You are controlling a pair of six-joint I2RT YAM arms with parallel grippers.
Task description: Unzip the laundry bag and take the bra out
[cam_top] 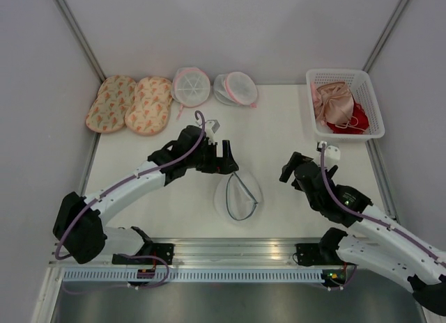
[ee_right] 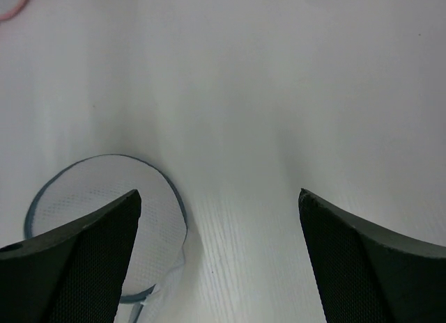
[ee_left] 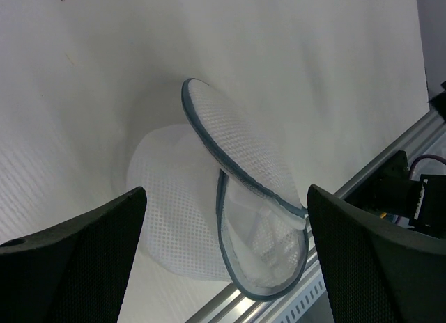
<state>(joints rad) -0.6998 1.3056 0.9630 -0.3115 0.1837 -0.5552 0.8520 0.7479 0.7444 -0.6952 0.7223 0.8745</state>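
White table, grey walls — laundry bag apparently unzipped; left gripper, right gripper both spread.

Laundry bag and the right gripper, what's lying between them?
Nothing: only bare white table separates the laundry bag from the right gripper, clearest in the top view.
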